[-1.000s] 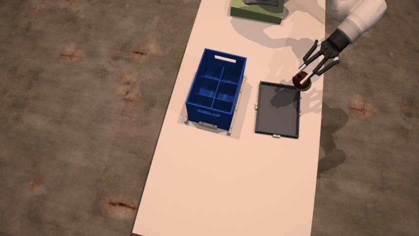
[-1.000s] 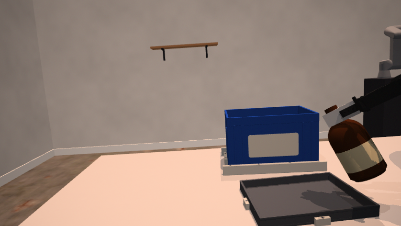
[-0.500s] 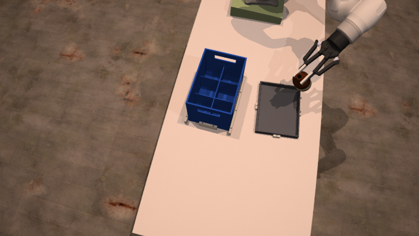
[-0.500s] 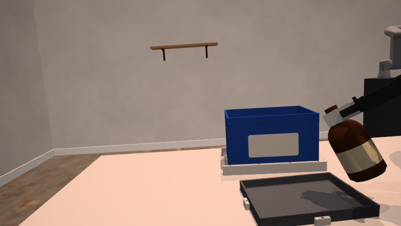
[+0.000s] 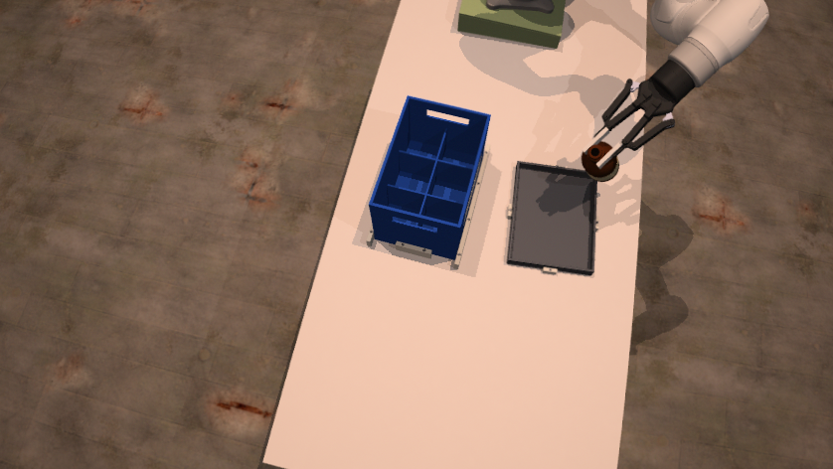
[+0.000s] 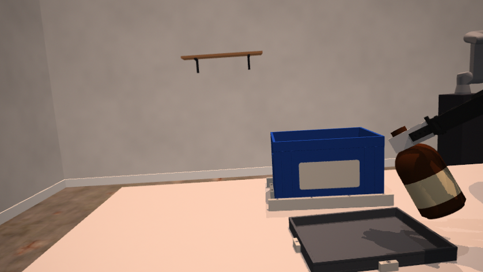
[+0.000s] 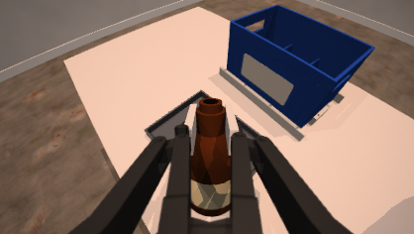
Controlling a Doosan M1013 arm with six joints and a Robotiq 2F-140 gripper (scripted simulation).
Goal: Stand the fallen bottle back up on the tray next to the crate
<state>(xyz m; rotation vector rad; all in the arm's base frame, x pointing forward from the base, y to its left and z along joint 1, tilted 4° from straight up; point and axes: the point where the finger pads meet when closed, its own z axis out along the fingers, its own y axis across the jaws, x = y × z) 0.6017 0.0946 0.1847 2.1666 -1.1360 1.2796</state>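
My gripper (image 5: 605,148) is shut on the neck of a brown glass bottle (image 6: 427,178) with a tan label. The bottle hangs tilted in the air, mouth up and leaning away, above the far right corner of the dark grey tray (image 6: 366,238). In the wrist view the bottle (image 7: 210,154) sits between my two fingers, with its open mouth pointing at the tray corner (image 7: 173,121). From above, the bottle (image 5: 598,160) is just past the tray's (image 5: 551,217) far right corner. The tray holds nothing.
A blue crate (image 5: 429,174) with several compartments stands left of the tray on a pale base (image 6: 329,201). A green block (image 5: 510,20) lies at the table's far end. The table's right edge runs close beside the tray.
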